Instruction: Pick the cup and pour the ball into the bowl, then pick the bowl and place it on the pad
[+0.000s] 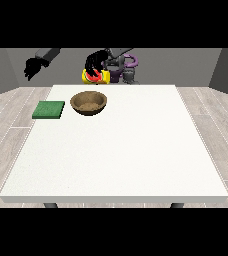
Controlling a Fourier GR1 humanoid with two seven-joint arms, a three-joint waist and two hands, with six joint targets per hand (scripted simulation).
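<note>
Up at the far edge of the table, the robot hand at the view's right has the yellow cup in its grasp, dark fingers curled over the top of it. The cup is lifted off the table and tipped well over on its side, a red print on its outside facing the camera, and it hangs just behind and above the far rim of the brown bowl. Whether the ball is inside the cup, hard to say from here. The bowl sits upright on the table, left of centre and towards the robot, its hollow showing a speckled brown bottom. Just beside it, at the view's left near the table's edge, lies the flat green pad, apart from the bowl with a strip of white between them. Out wide, the robot hand at the view's left is raised in the air beyond the table's corner, holding nothing, well away from cup, bowl and pad; how its fingers lie, I cannot tell.
</note>
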